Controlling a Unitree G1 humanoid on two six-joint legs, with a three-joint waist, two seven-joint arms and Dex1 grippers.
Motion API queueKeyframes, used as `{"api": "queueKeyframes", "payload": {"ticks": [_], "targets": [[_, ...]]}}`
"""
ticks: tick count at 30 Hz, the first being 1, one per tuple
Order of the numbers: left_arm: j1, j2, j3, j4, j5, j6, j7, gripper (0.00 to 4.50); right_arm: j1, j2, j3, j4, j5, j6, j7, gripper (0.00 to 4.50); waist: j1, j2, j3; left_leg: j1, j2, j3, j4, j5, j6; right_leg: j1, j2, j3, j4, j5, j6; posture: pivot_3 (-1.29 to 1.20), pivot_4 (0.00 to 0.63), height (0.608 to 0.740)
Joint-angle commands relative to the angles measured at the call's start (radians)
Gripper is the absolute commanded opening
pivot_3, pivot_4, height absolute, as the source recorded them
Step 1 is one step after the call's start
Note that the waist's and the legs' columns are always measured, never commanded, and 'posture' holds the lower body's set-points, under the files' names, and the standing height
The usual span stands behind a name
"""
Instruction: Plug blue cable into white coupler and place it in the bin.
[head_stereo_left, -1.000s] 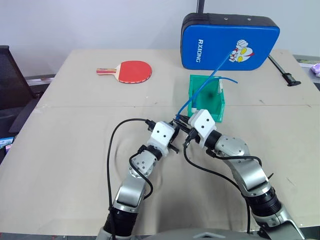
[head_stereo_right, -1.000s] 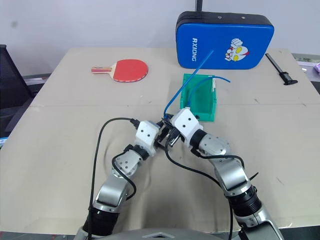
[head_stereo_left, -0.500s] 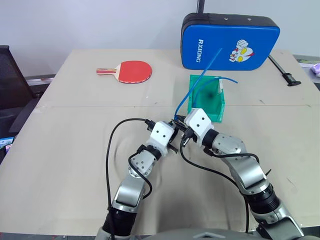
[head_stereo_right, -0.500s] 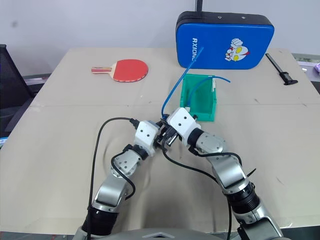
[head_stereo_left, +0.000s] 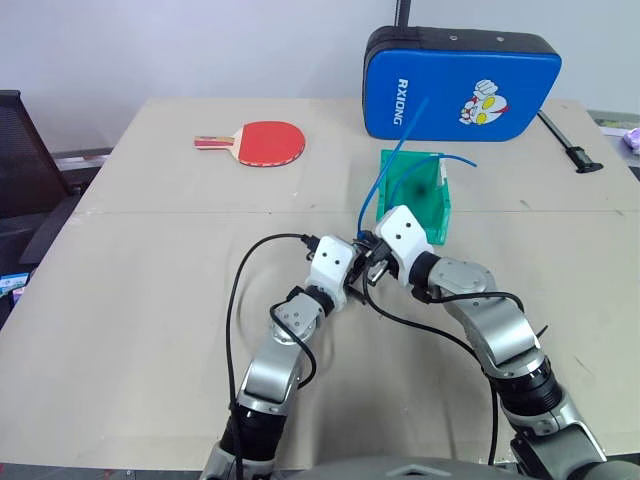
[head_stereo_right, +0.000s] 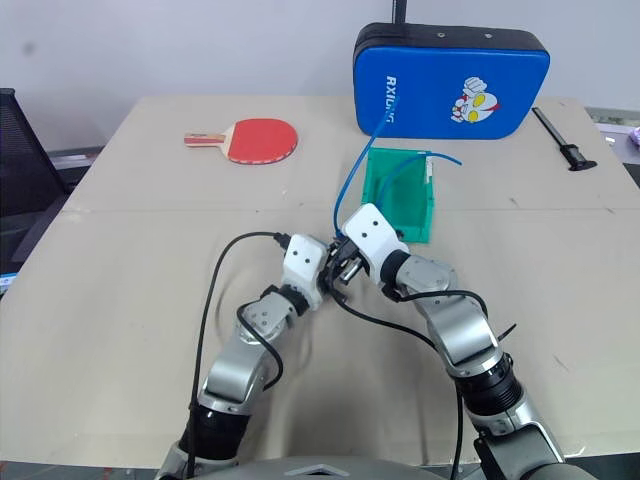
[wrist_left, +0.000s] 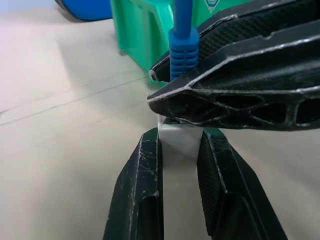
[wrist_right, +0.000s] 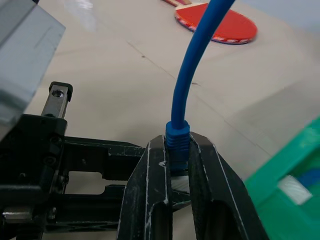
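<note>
My two grippers meet low over the table, just in front of the green bin (head_stereo_left: 432, 215). The left gripper (head_stereo_left: 356, 266) is shut on the white coupler (wrist_left: 180, 140), a small white block between its black fingertips. The right gripper (wrist_right: 177, 150) is shut on the blue cable (wrist_right: 187, 85) at its ribbed boot. It holds that end right over the coupler. The right finger (wrist_left: 235, 95) hides the plug and the socket, so I cannot tell whether they are joined. From the grip the cable (head_stereo_left: 395, 165) rises steeply toward the back.
A second blue cable (head_stereo_left: 455, 158) arches out of the bin. Behind it stands a big blue padded case (head_stereo_left: 460, 80). A red table-tennis paddle (head_stereo_left: 265, 142) lies at the back left and a black tool (head_stereo_left: 565, 140) at the back right. Black leads loop from both wrists.
The right gripper has tipped further down over the coupler. The cable's free end has swung to the left and stands more upright. Both grippers stay shut.
</note>
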Motion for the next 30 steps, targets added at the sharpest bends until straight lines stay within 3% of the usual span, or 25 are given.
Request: {"api": "queueKeyframes", "payload": {"ticks": [1,7,15,30], "targets": [[-0.087,-0.033,0.010,-0.211,-0.042,-0.084,0.006,0.35,0.064,-0.013,0.037,0.092,0.006,0.121,-0.001,0.00,-0.003,0.000,0.000,0.000,0.000,0.000,0.000,0.000,0.000,0.000,0.000,0.000,0.000,0.000,0.000,0.00,0.150,0.740],[-0.061,-0.016,0.004,-0.199,-0.030,-0.086,0.002,0.35,0.061,0.006,0.013,0.090,0.018,-0.056,-0.003,0.00,-0.004,0.000,0.000,0.000,0.000,0.000,0.000,0.000,0.000,0.000,0.000,0.000,0.000,0.000,0.000,0.00,0.150,0.740],[-0.043,0.013,0.001,-0.185,-0.025,-0.094,-0.007,0.35,0.073,-0.002,0.006,0.139,0.017,-0.134,0.006,0.00,-0.004,0.000,0.000,0.000,0.000,0.000,0.000,0.000,0.000,0.000,0.000,0.001,0.000,0.000,0.000,0.00,0.150,0.740],[0.008,0.044,0.033,-0.003,-0.065,-0.085,-0.070,0.35,0.077,0.034,0.055,0.543,-0.010,-0.489,0.078,0.00,-0.019,0.000,-0.001,0.004,0.000,0.002,0.000,0.000,0.000,0.002,0.000,0.002,0.001,0.000,0.000,0.00,0.150,0.740]]}}
